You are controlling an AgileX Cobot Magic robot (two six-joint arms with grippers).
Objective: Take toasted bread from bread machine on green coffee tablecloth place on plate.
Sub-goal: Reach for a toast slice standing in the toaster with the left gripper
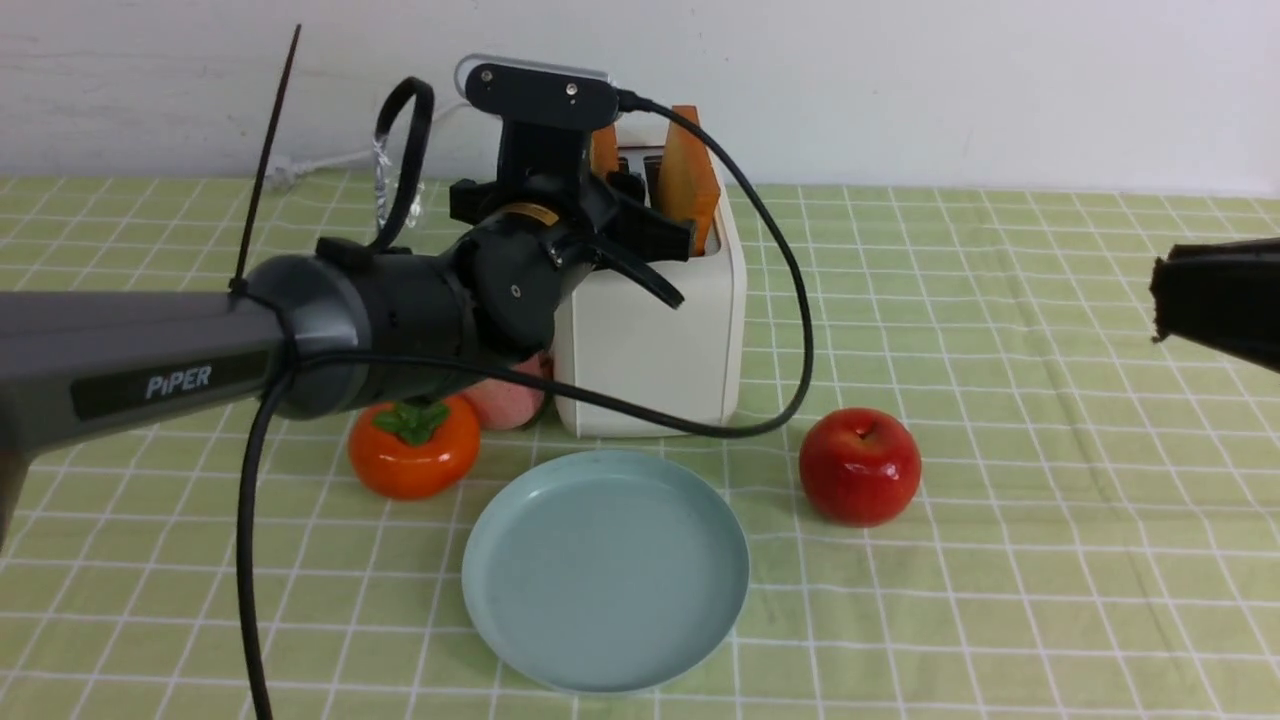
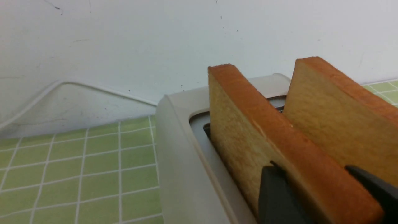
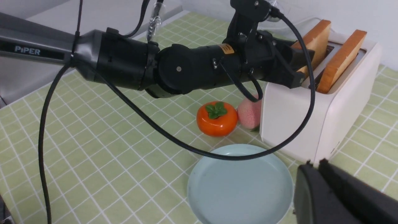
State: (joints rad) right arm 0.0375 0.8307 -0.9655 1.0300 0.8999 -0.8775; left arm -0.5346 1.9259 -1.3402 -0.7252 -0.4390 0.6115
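The cream bread machine (image 1: 650, 340) stands on the green coffee tablecloth (image 1: 1000, 600) with two slices of toasted bread upright in its slots. My left gripper (image 2: 312, 168) has a dark finger (image 2: 273, 193) against each face of the left slice (image 2: 248, 130), closing on it; that slice still sits in its slot. The other slice (image 1: 688, 175) stands free beside it. The pale blue plate (image 1: 480, 560) lies just in front of the machine, with nothing on it. My right gripper (image 3: 314, 163) hovers shut at the right, well away from the plate.
A red apple (image 1: 860, 465) sits right of the plate. An orange persimmon (image 1: 412, 450) and a pink peach (image 1: 505, 395) lie left of the machine. My left arm's black cable (image 1: 800, 330) loops down in front of it. A white wall backs the table.
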